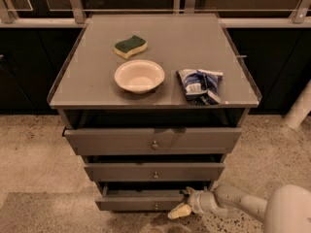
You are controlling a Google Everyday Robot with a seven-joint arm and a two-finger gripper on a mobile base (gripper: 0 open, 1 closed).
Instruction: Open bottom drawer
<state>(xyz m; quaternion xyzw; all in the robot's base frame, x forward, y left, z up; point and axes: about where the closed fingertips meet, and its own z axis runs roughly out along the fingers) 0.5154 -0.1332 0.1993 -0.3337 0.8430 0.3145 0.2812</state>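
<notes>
The bottom drawer [138,201] is the lowest and narrowest of three grey drawer fronts, with a small round metal knob [156,207] at its centre. It stands out a little from the cabinet, with a dark gap showing above its front. My gripper [181,204] is at the right end of this drawer front, low near the floor. The arm [238,205] reaches in from the bottom right corner. The gripper is right beside the drawer's right edge; whether it touches the drawer is unclear.
The grey cabinet top [160,89] carries a green and yellow sponge [130,46], a white bowl [139,75] and a blue and white snack bag [200,85]. The top drawer [153,141] and middle drawer [154,171] stand slightly out. Speckled floor [29,149] surrounds the cabinet; a white post [299,108] is at the right.
</notes>
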